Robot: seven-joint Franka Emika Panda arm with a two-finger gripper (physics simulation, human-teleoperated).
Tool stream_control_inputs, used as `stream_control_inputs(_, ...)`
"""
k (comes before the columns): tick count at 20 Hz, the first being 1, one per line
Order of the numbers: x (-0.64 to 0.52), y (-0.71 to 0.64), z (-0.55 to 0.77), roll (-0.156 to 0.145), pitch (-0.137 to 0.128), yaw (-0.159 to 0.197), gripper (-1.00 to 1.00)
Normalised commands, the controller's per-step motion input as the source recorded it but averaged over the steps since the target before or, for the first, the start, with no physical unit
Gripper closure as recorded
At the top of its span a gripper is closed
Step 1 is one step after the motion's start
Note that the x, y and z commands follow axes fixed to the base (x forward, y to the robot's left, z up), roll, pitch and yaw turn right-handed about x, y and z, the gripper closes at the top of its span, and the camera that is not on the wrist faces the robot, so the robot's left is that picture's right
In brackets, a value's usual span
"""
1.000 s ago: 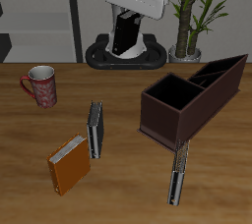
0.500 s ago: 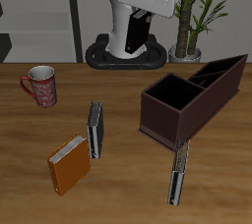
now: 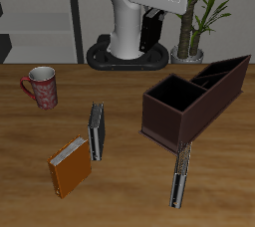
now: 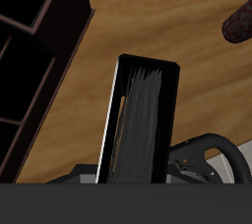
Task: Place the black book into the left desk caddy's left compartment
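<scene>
exterior: high, frontal, wide | wrist: downward, close | shared: left desk caddy [image 3: 193, 97]

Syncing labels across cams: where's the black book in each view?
Exterior view: the black book hangs upright in the air before the robot's body, behind the left desk caddy.
Wrist view: the black book looms close up over the tabletop.
Shared landmark: the left desk caddy.

The arm is raised high above the table's back edge. The gripper [image 3: 151, 30] hangs downward, clamped on the black book [image 4: 143, 120].
</scene>
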Motion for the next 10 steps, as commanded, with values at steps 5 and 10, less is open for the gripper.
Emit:
stream_control_inputs(5,-0.07,0.27,0.10,0.049,-0.023,-0.015,1.00)
stream_control_inputs(10,-0.07,0.29,0.05,0.036,0.001,-0.041,1.00)
